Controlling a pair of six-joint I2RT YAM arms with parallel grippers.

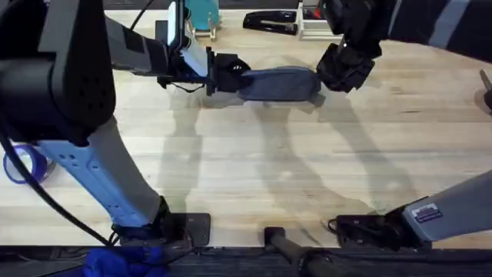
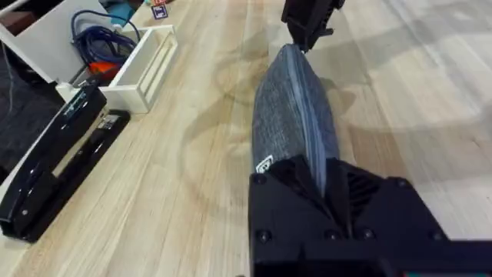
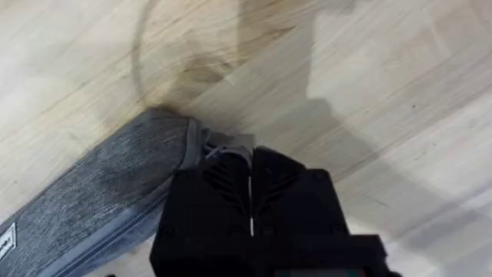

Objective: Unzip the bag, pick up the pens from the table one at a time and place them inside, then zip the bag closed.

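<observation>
The soft grey-blue fabric pouch (image 1: 278,83) is held up over the far back of the pale plank-grained wooden table (image 1: 254,169), near a black stapler (image 2: 54,173). Both black grippers, left (image 1: 227,75) and right (image 1: 329,77), are pinching its opposite ends closed. Its small white label is unreadable.

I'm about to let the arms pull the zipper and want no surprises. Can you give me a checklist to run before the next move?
1. Left gripper clamped on one end of the bag: ok, fingers shut on the fabric.
2. Right gripper at the other end, on the zipper end: ok, fingers shut there; whether they hold the pull tab itself: cannot tell.
3. Bag resting on the table: no, held up between the grippers.
4. Zipper state: looks closed in the left wrist view.
5. Black stapler clear of the bag: ok, apart.
6. Pens located for pickup: cannot tell.
</observation>
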